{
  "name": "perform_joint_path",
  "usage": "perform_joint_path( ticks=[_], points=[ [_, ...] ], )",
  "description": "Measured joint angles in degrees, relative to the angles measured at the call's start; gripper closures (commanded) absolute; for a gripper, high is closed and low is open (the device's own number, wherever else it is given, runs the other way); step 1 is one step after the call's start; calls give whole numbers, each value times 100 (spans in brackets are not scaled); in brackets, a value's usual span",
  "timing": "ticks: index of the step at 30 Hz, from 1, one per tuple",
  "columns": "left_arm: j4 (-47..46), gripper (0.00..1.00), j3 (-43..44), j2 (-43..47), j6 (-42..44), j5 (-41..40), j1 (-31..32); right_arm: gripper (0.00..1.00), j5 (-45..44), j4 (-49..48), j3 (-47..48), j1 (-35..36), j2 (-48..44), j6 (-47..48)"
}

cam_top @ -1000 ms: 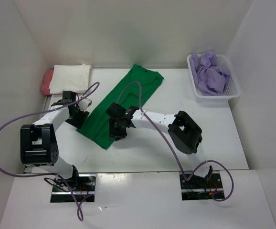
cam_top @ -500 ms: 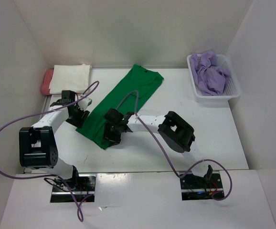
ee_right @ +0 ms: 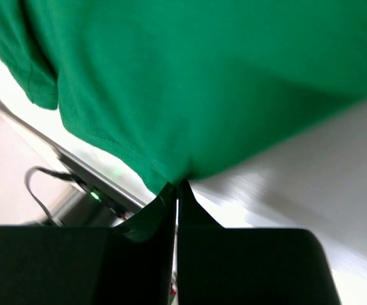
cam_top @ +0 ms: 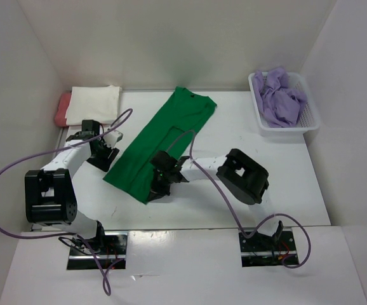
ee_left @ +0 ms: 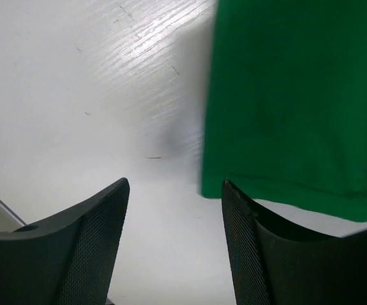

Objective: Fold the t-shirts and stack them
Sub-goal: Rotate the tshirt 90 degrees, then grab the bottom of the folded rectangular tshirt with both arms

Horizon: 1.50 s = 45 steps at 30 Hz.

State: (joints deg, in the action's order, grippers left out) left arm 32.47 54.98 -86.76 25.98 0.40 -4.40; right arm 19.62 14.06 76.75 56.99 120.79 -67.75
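- Far left, back corner of the table: salmon-red shirt, mostly covered. Only a red strip shows along the left side.
- Cream-white shirt: folded into a flat rectangle, lying on top of the salmon-red shirt.
- Left gripper: low over the table, just beside the left edge of the green shirt. Its fingers stand well apart with only bare tabletop between them. Holding nothing. The green edge reaches the inner side of the one finger in the wrist view; cannot tell if it touches.
- Green shirt: spread as a long band running diagonally over the middle of the table. Collar end at the back, toward the right; lower end near, toward the left. Lies flat over most of its length.
- Right gripper: at the near end of the green shirt. Jaws pressed together, with a pinch of green hem caught at the tips. Cloth gathers toward that pinch in the wrist view.
- Far right, back: white mesh basket, well apart from the green shirt.
- Lavender shirt: crumpled in a heap inside the basket, unfolded, bulging above the rim.
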Motion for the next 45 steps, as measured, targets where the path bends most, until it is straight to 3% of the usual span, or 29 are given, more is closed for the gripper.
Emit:
perform_joint_path(
  ticks=[7,12,15,19,20,26,33,37,38,41,45],
  points=[
    [343,30,697,-136,389,-52,291,100,50,-103,-1969,-149,-1414,55],
    [573,30,1172,-138,719,-249,1322,98,61,411,-3042,-474,-2455,503],
    [776,30,1185,-76,1001,-334,2227,84,59,846,-3418,-782,-2927,909],
    [914,30,673,387,1521,-398,3353,48,20,1458,-3683,-1366,-3521,1484],
    [957,30,463,573,1738,-404,3571,46,4,1565,-3694,-1475,-3661,1578],
    [1147,28,-1141,2079,3108,-361,4472,44,94,1915,-3696,-1537,-4474,1921],
    [1224,28,-1862,3668,4754,686,4769,44,122,1976,-3696,-1534,-4568,1875],
    [1335,49,-2524,5038,5882,1377,4802,44,129,1963,-3698,-1534,-4568,1821],
    [1379,50,-2651,5270,6131,1491,4802,44,149,1952,-3698,-1537,-4557,1818],
    [1443,48,-2920,5296,6854,1663,4839,44,212,1912,-3696,-1534,-4411,1867],
    [1554,38,-2721,3908,7453,1700,4924,44,229,1912,-3639,-1537,-3978,2009]
  ],
)
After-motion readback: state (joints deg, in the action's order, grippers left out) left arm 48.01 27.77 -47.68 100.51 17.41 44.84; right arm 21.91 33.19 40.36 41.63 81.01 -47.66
